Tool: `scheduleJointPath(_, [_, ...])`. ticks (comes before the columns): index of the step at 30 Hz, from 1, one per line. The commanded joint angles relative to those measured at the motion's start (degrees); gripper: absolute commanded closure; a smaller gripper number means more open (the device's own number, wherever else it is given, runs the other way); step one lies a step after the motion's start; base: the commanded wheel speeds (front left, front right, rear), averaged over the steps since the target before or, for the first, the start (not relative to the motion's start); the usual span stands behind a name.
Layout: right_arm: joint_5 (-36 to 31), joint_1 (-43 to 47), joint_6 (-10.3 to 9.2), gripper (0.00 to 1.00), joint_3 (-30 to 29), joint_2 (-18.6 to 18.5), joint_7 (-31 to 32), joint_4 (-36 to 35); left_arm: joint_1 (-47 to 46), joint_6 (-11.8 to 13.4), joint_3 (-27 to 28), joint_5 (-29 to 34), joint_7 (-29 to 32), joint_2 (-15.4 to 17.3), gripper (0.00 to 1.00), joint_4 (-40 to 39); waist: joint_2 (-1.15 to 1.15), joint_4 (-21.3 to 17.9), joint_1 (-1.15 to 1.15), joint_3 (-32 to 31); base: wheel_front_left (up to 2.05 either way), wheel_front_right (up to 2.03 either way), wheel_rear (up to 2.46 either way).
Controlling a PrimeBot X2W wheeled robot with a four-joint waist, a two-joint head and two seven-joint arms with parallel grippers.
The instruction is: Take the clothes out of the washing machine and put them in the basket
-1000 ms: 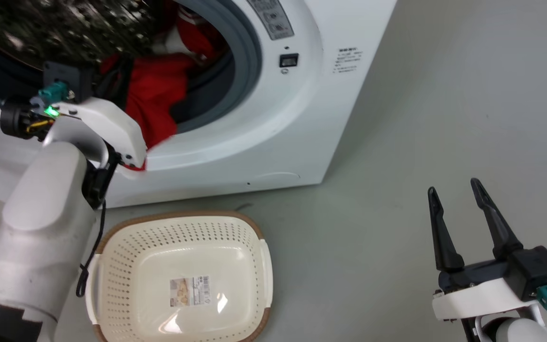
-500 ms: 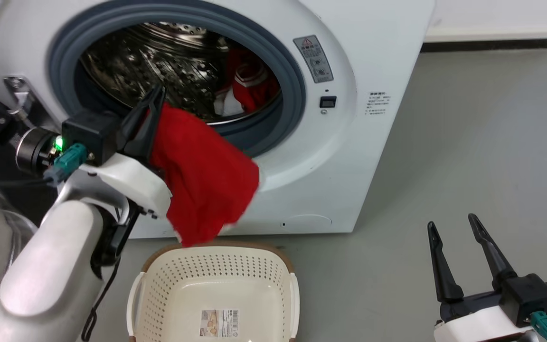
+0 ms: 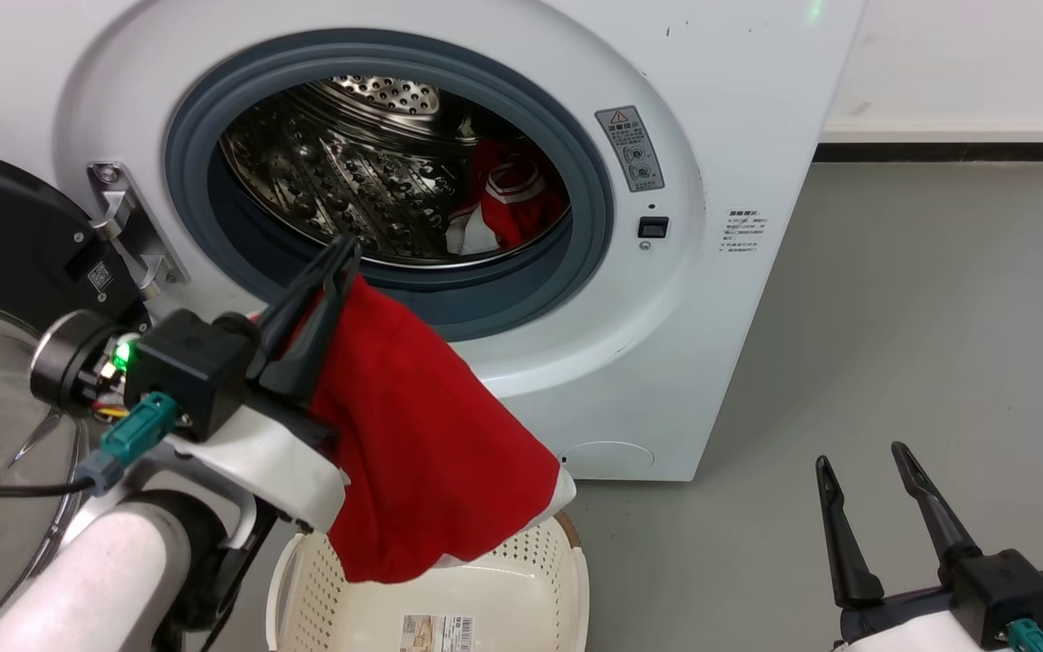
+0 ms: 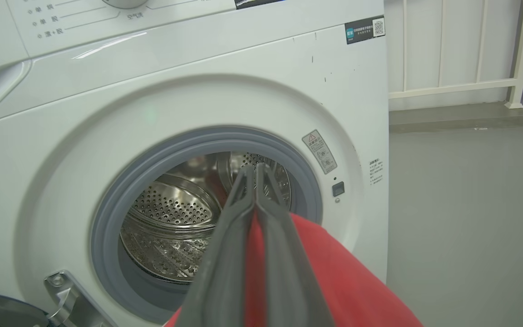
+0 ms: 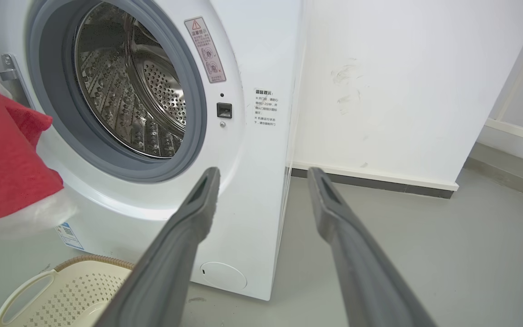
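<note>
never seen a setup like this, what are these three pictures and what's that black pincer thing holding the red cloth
It is a two-armed robot emptying a washing machine. One picture comes from a head camera; two come from wrist cameras looking along each arm's dark fingers. The left gripper is shut on a red garment hanging over the cream basket on the floor. A second garment lies in the drum. The right gripper is open, holding nothing.

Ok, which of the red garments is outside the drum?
The plain red garment clamped in the left gripper, hanging over the basket. The garment with white striped trim lies inside the washing machine's drum.
</note>
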Motion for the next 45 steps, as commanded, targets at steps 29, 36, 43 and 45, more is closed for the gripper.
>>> scheduleJointPath(29, [1.2, -12.7, -0.06, 0.0, -0.8, 0.0, -0.1, -2.9, -0.5, -8.0, -9.6, 0.9, -4.1, -5.0, 1.0, 34.3, 0.0, -10.1, 0.01, 26.5, 0.0, 0.0, 0.0])
scheduleJointPath(36, [3.4, -16.9, -0.06, 0.0, -0.5, 0.1, -0.1, -4.0, -10.5, -12.1, -12.1, 2.3, -4.8, -9.4, 1.0, 55.6, 0.0, -13.5, 0.01, 35.5, 0.0, 0.0, 0.0])
scheduleJointPath(43, [4.9, -19.8, -0.06, 0.0, -0.8, 0.1, -0.1, -5.6, -20.9, -14.0, -16.2, 5.6, -4.1, -13.0, 1.0, 73.0, 0.0, -15.4, 0.01, 42.7, 0.0, 0.0, 0.0])
scheduleJointPath(45, [5.3, -20.5, -0.06, 0.0, -1.0, 0.1, -0.1, -5.7, -23.3, -14.2, -17.5, 6.5, -3.0, -13.7, 1.0, 77.1, 0.0, -15.7, 0.01, 44.3, 0.0, 0.0, 0.0])
